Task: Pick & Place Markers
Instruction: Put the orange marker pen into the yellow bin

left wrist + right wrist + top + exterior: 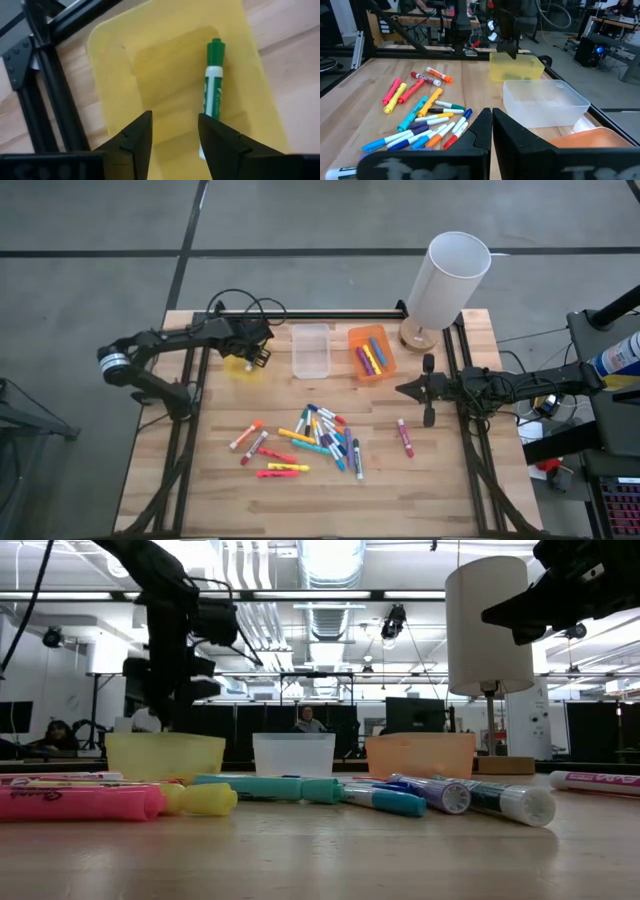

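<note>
Left claw (258, 358), upper left of high view, over yellow bin (240, 366): fingers parted, empty; green marker (213, 95) lies loose in bin. Lift straight up, don't clip rim. Markers (315, 438) piled frame centre on worktop (200, 480). Right claw (428, 390), right edge, closed, empty, waiting.

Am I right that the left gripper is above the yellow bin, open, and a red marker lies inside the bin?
Almost. The left gripper is above the yellow bin with its fingers apart, but the marker lying inside is green, with a green cap and a white body, not red. The left wrist view shows this plainly.
</note>
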Robot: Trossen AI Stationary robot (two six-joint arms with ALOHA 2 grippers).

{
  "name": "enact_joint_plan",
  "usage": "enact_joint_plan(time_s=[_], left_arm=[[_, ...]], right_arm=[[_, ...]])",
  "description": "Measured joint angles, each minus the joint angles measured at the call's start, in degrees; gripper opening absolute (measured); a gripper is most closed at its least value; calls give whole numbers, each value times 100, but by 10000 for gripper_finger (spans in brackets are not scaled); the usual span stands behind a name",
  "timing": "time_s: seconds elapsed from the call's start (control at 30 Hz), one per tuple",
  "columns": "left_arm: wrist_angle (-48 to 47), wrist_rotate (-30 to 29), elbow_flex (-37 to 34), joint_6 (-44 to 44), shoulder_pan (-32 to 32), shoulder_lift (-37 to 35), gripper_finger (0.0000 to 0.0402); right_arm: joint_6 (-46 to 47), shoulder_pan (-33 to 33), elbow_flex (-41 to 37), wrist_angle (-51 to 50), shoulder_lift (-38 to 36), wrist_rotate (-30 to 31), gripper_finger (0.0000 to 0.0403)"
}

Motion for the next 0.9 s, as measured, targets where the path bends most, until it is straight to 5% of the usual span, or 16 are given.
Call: enact_joint_plan(time_s=[0.33, 0.9], left_arm=[[-137, 502, 256, 350, -874, -278, 158], [55, 593, 276, -869, -3259, -294, 158]], right_arm=[[-2, 0, 0, 0, -2, 0, 8], [0, 0, 0, 0, 0, 0, 8]])
